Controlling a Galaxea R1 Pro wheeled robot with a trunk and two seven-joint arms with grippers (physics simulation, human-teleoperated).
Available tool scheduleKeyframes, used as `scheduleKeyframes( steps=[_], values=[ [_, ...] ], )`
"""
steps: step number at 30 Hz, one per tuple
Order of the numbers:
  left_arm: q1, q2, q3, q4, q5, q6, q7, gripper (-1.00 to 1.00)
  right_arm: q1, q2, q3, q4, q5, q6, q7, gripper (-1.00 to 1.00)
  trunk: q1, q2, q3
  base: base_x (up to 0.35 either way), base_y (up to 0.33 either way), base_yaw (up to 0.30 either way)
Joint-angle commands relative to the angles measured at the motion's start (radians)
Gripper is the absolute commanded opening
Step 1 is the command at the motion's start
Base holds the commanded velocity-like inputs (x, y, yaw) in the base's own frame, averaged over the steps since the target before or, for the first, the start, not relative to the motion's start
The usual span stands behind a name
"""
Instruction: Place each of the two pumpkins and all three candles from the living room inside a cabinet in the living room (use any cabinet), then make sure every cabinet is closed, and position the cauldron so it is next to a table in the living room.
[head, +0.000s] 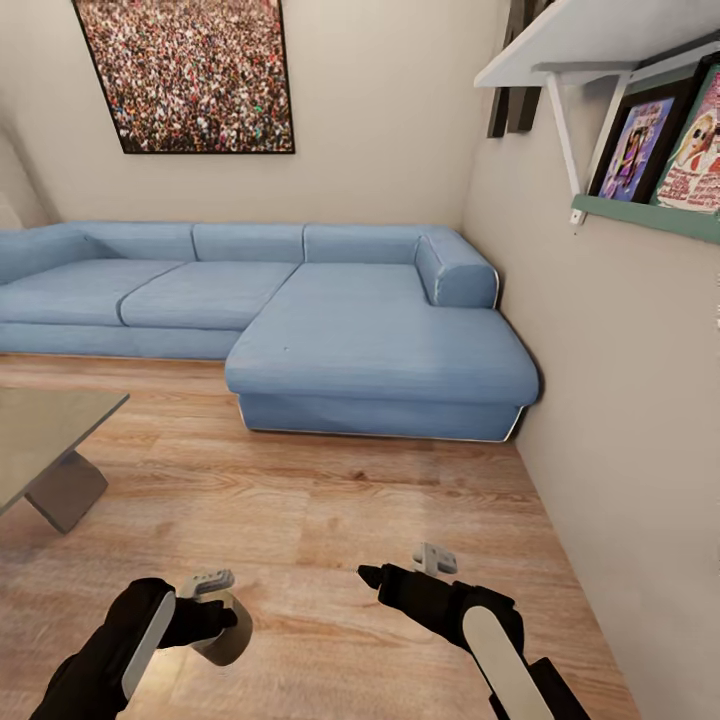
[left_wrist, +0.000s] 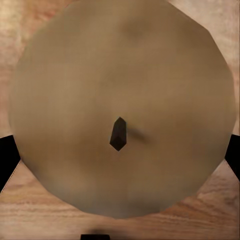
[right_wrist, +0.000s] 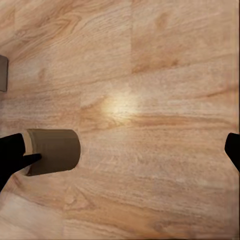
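The table (head: 45, 430) stands at the left, the sofa (head: 300, 320) beyond it against the back wall (head: 390, 110).

Black arms (head: 110, 650) bear pale oval panels (head: 500, 655).

Open wood floor (head: 330, 500) ahead, bare between both arms and the blue sectional sofa (head: 380, 350), wide enough for either gripper to sweep forward. Blocked at the far end by the sofa's chaise, which runs right up to the right-hand wall (head: 620, 450). Hemmed on the right by that wall, close beside the right gripper (head: 395, 570). Overhead on the wall, 2 shelves (head: 600, 40) jutting out, well above arm level. To the left, the table (head: 50, 430) corner and its block leg, near the left gripper (head: 215, 600), itself occupied by 1 candle (left_wrist: 120, 107).
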Motion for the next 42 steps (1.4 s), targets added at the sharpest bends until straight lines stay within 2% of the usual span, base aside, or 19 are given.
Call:
scheduleKeyframes(
  steps=[1,2,4,8,9,10,16,24,35,42],
  values=[
    [0.0,0.0,0.0,-0.001,0.001,0.0,0.001,-1.0,0.0,0.002,0.001,0.0,-0.001,0.001,-0.044,1.0,0.0,0.0,0.004,0.0,0.0,0.0],
    [0.001,0.0,0.0,-0.002,0.001,0.001,0.001,-1.0,0.0,0.008,0.001,-0.002,-0.002,0.001,-0.096,1.0,-0.001,0.001,0.008,0.0,0.0,0.0],
    [0.001,-0.001,0.0,-0.005,0.001,0.001,0.004,-1.0,0.0,0.044,0.002,-0.01,-0.003,0.009,-0.241,1.0,-0.002,0.001,0.016,0.0,0.0,0.0],
    [0.001,-0.001,0.001,-0.008,0.001,0.002,0.006,-1.0,-0.001,0.134,0.004,-0.014,-0.003,0.044,-0.456,1.0,-0.004,0.002,0.031,0.0,0.0,0.0],
    [0.001,-0.002,0.0,-0.009,0.001,0.002,0.006,-1.0,-0.002,0.16,0.03,-0.015,-0.002,0.065,-0.561,1.0,-0.004,0.002,0.035,0.0,0.0,0.0],
    [0.001,-0.001,0.001,-0.009,0.001,0.002,0.006,-1.0,-0.002,0.16,0.047,-0.015,-0.001,0.068,-0.586,1.0,-0.004,0.002,0.039,0.0,0.0,0.0],
    [0.001,0.0,0.002,-0.009,0.001,0.002,0.006,-1.0,-0.003,0.16,0.073,-0.015,-0.001,0.073,-0.611,1.0,-0.007,0.004,0.062,0.0,0.0,0.0],
    [0.001,0.0,0.003,-0.009,0.001,0.002,0.006,-1.0,-0.003,0.16,0.076,-0.014,-0.001,0.074,-0.612,1.0,-0.011,0.006,0.093,-0.032,0.0,0.0],
    [0.001,0.0,0.008,-0.009,0.001,0.002,0.006,-1.0,-0.006,0.16,0.074,-0.012,-0.002,0.074,-0.612,1.0,-0.016,0.009,0.127,-0.221,0.0,0.0],
    [0.001,0.0,0.009,-0.009,0.001,0.002,0.005,-1.0,-0.009,0.16,0.073,-0.004,-0.006,0.074,-0.611,1.0,-0.043,0.058,0.137,-0.022,0.0,0.022]
  ],
)
